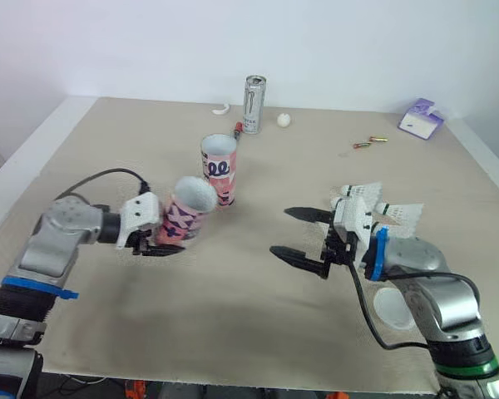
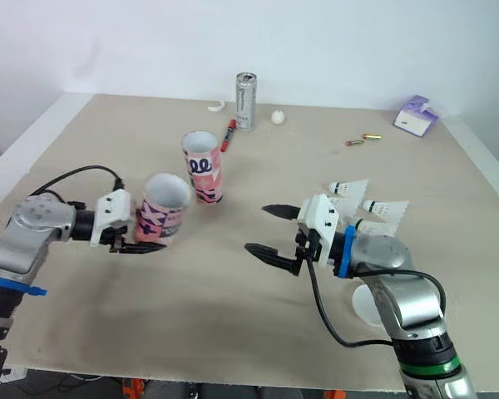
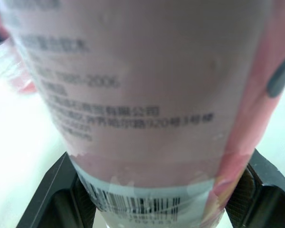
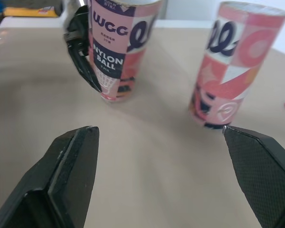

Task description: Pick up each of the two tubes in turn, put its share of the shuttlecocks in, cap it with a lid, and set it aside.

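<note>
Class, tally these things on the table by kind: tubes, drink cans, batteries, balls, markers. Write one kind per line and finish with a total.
Tubes: 2 (held tube, standing tube)
Drink can: 1
Batteries: 2 (near battery, far battery)
White ball: 1
Red marker: 1
Total: 7

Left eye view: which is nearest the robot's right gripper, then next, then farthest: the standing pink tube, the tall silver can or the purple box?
1. Standing pink patterned tube, ahead and to the left of the right gripper.
2. Tall silver can, at the back middle.
3. Purple box, back right corner.
</note>
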Action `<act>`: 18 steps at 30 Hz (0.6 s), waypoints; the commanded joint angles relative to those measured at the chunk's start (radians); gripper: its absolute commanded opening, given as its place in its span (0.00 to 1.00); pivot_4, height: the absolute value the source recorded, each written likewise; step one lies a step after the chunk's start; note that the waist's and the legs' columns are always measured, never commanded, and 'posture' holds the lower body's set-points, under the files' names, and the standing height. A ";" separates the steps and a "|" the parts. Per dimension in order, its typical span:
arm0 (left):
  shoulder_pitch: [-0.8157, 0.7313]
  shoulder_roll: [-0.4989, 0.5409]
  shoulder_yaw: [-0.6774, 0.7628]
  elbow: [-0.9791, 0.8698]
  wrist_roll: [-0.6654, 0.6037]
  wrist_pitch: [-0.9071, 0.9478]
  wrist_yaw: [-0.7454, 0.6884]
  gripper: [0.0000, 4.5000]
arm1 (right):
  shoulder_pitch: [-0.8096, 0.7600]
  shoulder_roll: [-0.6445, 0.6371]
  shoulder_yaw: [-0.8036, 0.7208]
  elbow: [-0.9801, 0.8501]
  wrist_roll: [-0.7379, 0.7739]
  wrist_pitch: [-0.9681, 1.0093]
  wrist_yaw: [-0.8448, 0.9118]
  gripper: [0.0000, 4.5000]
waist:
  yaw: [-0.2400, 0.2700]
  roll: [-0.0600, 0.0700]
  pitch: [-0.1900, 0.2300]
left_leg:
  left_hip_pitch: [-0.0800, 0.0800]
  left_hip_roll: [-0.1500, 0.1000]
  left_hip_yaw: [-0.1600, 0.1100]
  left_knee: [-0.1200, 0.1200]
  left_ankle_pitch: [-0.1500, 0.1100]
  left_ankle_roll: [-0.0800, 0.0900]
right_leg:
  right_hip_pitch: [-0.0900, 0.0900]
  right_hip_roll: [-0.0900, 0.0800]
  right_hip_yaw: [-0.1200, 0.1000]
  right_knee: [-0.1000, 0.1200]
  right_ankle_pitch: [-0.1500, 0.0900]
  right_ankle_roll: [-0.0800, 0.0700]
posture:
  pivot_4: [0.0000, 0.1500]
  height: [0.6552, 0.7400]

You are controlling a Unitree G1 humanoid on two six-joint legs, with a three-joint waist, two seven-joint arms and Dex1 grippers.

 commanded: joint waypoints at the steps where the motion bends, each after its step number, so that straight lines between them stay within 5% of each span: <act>1: -0.091 -0.010 -0.069 -0.057 0.024 0.041 -0.068 0.65 | 0.043 -0.021 -0.068 -0.090 0.049 -0.010 -0.005 1.00 | 0.000 0.000 0.000 | 0.000 0.000 -0.001 0.000 0.000 0.000 | 0.000 0.000 0.000 0.000 0.000 0.000 | 1.00 1.00; 8: -0.275 -0.096 -0.254 0.026 0.182 0.008 -0.132 0.65 | 0.145 -0.067 -0.136 -0.158 0.113 0.025 -0.005 1.00 | -0.002 0.000 0.000 | 0.000 -0.002 -0.006 0.001 0.000 0.000 | 0.002 0.002 0.000 0.000 -0.002 0.003 | 1.00 1.00; 18: -0.342 -0.213 -0.331 0.004 0.263 0.165 -0.109 0.65 | 0.280 -0.048 -0.291 -0.255 0.208 0.151 -0.201 1.00 | 0.003 0.002 0.000 | 0.000 -0.002 -0.010 0.002 0.000 0.000 | 0.003 0.003 -0.001 0.002 -0.006 0.007 | 1.00 1.00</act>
